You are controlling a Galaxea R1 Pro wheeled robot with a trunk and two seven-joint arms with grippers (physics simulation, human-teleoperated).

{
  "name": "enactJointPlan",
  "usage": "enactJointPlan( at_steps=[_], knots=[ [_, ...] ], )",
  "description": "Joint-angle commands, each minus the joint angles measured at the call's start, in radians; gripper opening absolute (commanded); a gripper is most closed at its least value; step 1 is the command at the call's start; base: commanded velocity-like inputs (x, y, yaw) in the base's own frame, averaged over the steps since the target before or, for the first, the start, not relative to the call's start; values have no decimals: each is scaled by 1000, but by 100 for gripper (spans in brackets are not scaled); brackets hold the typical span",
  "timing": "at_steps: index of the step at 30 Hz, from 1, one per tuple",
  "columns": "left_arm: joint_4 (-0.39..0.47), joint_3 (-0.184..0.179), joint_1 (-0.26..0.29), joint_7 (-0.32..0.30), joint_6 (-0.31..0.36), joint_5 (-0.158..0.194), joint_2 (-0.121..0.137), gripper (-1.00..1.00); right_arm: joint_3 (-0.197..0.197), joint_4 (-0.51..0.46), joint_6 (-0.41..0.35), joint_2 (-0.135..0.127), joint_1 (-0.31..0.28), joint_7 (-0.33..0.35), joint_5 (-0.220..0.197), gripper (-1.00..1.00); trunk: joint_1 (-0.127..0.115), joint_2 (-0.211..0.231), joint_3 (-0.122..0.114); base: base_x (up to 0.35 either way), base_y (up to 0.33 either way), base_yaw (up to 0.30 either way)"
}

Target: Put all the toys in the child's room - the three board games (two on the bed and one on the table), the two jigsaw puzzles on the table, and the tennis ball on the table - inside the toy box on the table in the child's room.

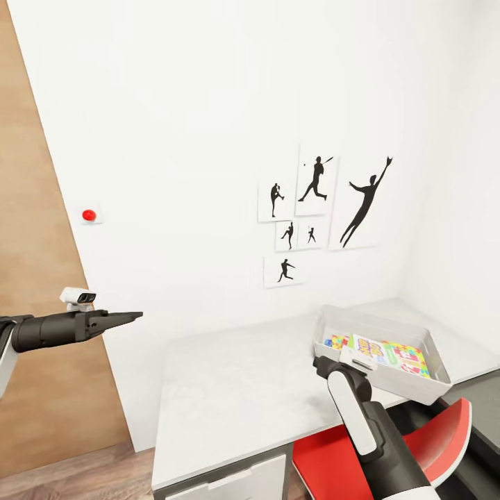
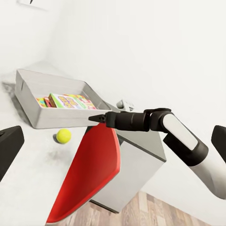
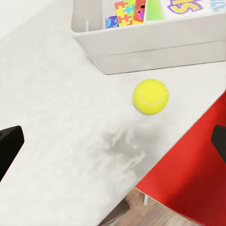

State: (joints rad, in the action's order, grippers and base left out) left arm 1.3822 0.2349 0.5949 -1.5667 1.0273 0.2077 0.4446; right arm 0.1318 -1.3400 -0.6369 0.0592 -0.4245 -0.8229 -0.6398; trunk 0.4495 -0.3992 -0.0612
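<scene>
- The toy box [image 1: 389, 347] sits on the table [image 1: 236, 396] near its front edge, toward the dark corner section, and already holds flat toys: a jigsaw puzzle [image 3: 126, 10] with many-coloured piece shapes lies beside a pale board game [image 1: 389, 353] with a bright lid.
- How many flat toys are stacked inside cannot be counted from these pictures, so I cannot tell whether all three games and both puzzles are in.
- The tennis ball [image 3: 150, 96] is clearly left to do: it rests on the table just beside the box's outer wall, close to the front edge above the red chair [image 1: 423, 444].
- The right gripper [image 2: 96, 117] reaches over that spot; in the left wrist view its jaws look drawn to a point, while its own camera shows dark fingertips [image 3: 9, 146] far apart at the picture's sides, so I cannot tell its state. It holds nothing.
- The left gripper [image 1: 128, 318] hangs off the table's end by the wall, jaws wide open, empty.
- The head view hides the ball behind the right arm; both wrist views show it.
</scene>
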Motion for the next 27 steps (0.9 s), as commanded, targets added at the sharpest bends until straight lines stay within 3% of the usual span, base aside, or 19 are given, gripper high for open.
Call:
enactJointPlan(
  at_steps=[1, 12, 27],
  knots=[
    [0, 0, 0, -4, 11, -1, 0, 100, 1, -1, -2, 0, -1, -8, -7, 100, 0, -1, 0, 37, -7, 0],
    [0, 0, 0, -4, 10, -2, 0, 100, -1, 14, 3, -9, -2, -13, 5, 100, 0, -1, 2, 56, -43, 0],
    [0, -3, 0, -4, 10, -3, -5, 100, -3, 29, 3, -19, -2, -14, 5, 100, 0, -1, 24, 1, -1, 0]
  ],
)
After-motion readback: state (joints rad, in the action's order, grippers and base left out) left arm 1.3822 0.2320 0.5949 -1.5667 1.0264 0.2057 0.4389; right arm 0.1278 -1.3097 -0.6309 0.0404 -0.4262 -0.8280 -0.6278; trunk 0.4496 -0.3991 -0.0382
